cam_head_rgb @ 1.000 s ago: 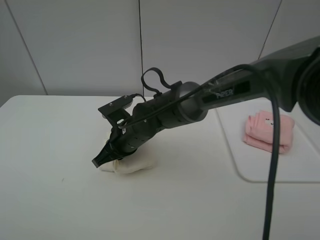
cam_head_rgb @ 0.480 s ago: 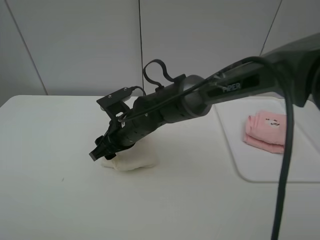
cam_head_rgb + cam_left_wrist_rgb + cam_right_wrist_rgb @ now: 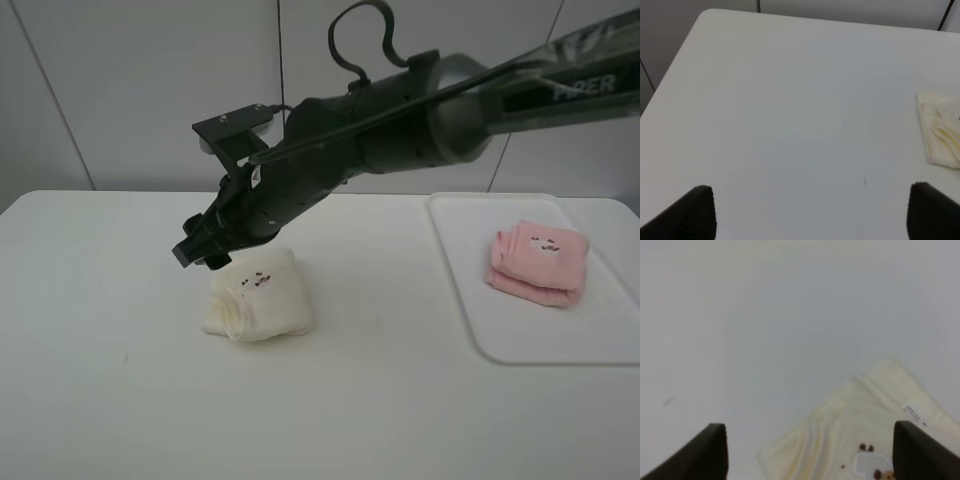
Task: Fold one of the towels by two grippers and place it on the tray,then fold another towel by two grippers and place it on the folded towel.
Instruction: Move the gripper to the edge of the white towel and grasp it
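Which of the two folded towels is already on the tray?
The pink towel; it rests on the white tray at right. The cream-white towel lies on the bare table, off the tray.

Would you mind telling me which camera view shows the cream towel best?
The exterior high view: the whole folded cream towel lies on the table in full, mark up. The right wrist view shows only part of it, close up, with the mark cut off. The left wrist view catches just one edge at the frame's border.

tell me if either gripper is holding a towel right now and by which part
Nothing is held. The right gripper hangs open above the cream-white towel, clear of it. The left gripper is open over bare table. The pink towel lies on the tray.
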Available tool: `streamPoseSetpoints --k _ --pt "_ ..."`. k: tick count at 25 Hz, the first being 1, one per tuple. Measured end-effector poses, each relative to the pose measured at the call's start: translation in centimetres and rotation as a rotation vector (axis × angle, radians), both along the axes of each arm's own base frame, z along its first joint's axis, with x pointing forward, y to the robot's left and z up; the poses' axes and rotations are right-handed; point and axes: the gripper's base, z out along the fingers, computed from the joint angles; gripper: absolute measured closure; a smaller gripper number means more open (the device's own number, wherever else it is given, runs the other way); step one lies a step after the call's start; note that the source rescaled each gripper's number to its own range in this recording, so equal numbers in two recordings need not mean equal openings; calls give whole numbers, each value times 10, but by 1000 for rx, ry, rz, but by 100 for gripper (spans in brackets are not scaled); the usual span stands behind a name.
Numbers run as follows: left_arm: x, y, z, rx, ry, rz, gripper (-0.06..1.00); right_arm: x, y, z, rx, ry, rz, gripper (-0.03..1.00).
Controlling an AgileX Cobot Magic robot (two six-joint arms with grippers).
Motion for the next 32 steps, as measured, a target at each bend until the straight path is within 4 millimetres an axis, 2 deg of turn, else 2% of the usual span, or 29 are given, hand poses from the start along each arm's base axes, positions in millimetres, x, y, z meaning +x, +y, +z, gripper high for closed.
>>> streamPoseSetpoints --k 3,6,11,15,23,32 --pt "0 0 0 0 0 0 1 9 -19 11 -5 54 -83 28" --pt "0 0 0 0 0 0 1 26 -44 10 -26 130 -199 28" --pt "0 0 0 0 0 0 1 44 -83 -10 -39 216 -333 28" --pt "0 0 0 0 0 0 1 46 -98 -31 -5 238 -377 28" --pt "0 0 0 0 0 0 1 49 -95 -73 12 320 -383 28" --pt "0 0 0 0 0 0 1 42 -79 -77 60 317 -361 28"
